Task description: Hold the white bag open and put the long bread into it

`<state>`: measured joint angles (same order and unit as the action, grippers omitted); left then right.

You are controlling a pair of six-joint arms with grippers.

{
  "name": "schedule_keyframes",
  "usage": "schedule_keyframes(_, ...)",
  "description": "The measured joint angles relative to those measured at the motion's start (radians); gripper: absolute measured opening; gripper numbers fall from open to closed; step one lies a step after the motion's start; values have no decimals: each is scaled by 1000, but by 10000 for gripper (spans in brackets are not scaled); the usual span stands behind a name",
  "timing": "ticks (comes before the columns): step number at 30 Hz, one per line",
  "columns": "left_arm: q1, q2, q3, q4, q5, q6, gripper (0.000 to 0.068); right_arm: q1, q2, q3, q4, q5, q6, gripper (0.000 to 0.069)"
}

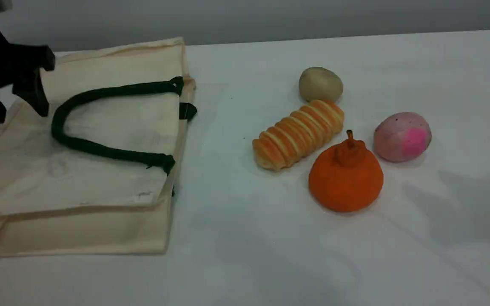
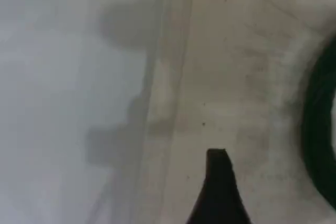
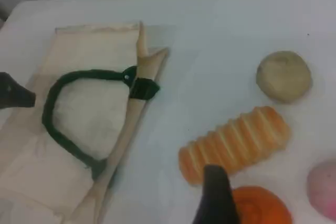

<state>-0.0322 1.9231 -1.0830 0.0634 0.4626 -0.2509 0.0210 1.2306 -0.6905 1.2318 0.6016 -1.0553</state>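
Note:
The white bag (image 1: pixel 100 187) lies flat on the table's left side, its mouth facing right and its dark green handle (image 1: pixel 96 148) resting on top. My left gripper (image 1: pixel 15 106) hovers over the bag's far left corner with its fingers spread and nothing between them. In the left wrist view one fingertip (image 2: pixel 218 177) sits above the bag's cloth (image 2: pixel 231 66) near its edge. The long bread (image 1: pixel 298 134) lies slantwise right of the bag, also seen in the right wrist view as the long bread (image 3: pixel 236 142). My right gripper is out of the scene view and holds nothing.
A beige potato-like lump (image 1: pixel 320 84) lies just behind the bread. A round orange pumpkin-like fruit (image 1: pixel 346 176) stands close in front of it, and a pink ball (image 1: pixel 402 137) lies further right. The white table (image 1: pixel 236 255) runs bare toward the front.

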Motion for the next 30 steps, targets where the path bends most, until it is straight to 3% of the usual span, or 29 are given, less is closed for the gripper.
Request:
schedule_keyframes(23, -2, 83, -8, -18, -82, 22, 473, 0, 0, 0, 0, -3, 0, 462)
schedule_keyframes(30, -2, 83, -8, -117, -134, 115, 473, 0, 0, 0, 0, -2, 0, 462)
